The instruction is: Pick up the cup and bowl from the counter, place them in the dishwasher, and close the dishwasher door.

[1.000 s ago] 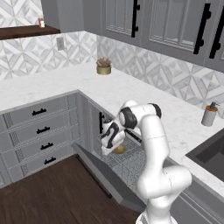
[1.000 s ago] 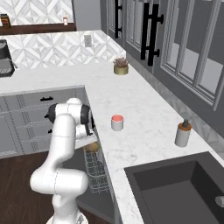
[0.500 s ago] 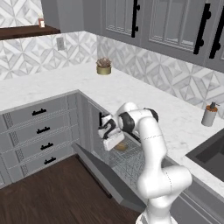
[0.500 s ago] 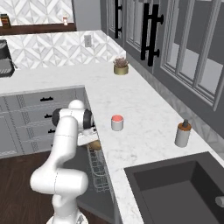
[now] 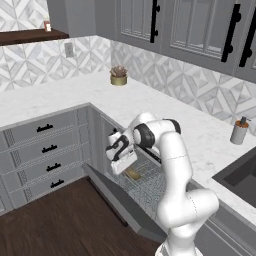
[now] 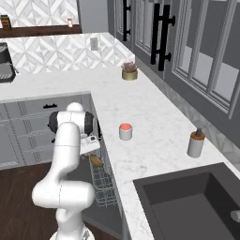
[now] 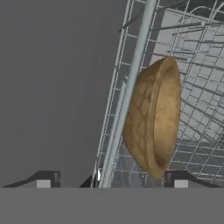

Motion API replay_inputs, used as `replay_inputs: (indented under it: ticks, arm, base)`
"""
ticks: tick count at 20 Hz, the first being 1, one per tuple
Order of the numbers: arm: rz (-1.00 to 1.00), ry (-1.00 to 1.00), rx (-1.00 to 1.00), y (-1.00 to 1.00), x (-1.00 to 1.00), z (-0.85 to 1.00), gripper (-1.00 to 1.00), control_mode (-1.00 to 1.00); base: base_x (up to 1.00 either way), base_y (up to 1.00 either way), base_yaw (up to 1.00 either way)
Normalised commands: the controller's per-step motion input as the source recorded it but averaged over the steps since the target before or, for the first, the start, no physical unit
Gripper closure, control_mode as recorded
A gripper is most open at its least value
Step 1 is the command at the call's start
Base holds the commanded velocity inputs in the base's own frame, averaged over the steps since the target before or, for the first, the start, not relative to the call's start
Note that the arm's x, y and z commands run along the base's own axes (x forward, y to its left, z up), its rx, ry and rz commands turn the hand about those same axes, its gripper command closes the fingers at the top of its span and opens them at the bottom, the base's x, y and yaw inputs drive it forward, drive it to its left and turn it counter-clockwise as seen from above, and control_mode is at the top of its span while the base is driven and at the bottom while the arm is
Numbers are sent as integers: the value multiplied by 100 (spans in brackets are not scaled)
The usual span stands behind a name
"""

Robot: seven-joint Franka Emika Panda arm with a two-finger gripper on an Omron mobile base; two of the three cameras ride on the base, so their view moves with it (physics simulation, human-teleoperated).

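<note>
The bowl [image 7: 154,117] is a shallow golden-brown piece with a wood-grain look. It stands on its edge in the silver wire rack [image 7: 199,92] of the dishwasher [image 5: 145,182], with its hollow turned to one side and its rounded underside against a pale rail of the rack. In the hand view it sits just ahead of the fingers [image 7: 176,177], nearer the right-hand tip than the left, and touches neither. The two dark tips stand wide apart with nothing between them, so the gripper [image 7: 109,180] is spread and empty.

From the left base view the bowl [image 5: 132,174] lies in the rack just below the gripper [image 5: 121,152]. The dishwasher door [image 5: 117,200] hangs dropped down and forward beneath it, a flat dark-grey panel. From the right base view the bowl [image 6: 96,161] shows as a small brown shape under the hand.

The cup [image 6: 125,131], white-grey with a pink-red inside, stands upright on the worktop [image 6: 140,117], well apart from the fingers and above the rack's level. Farther along the worktop are a soap bottle [image 6: 195,143] near the sink [image 6: 187,201] and a small potted plant [image 6: 129,71] by the wall. Grey drawers [image 5: 42,150] with black handles stand beside the open door.
</note>
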Motion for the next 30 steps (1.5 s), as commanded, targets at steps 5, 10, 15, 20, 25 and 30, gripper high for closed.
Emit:
replay_inputs:
  ticks: [5, 10, 15, 20, 25, 30]
  arm:
    - [0, -23, -6, 0, -66, 100, -100, -100]
    - [0, -22, -12, -2, -41, 100, -100, -100]
    - [3, -12, -13, -13, -15, 100, -100, -100]
    - [0, -2, -11, -31, 0, 100, -100, -100]
    - [0, 7, -1, -62, 1, 100, -100, -100]
    - [4, 10, 1, -93, 0, 21, -100, -100]
  base:
    - [0, 0, 0]
    - [0, 0, 0]
    - [0, 0, 0]
    - [0, 0, 0]
    - [0, 0, 0]
    - [0, 0, 0]
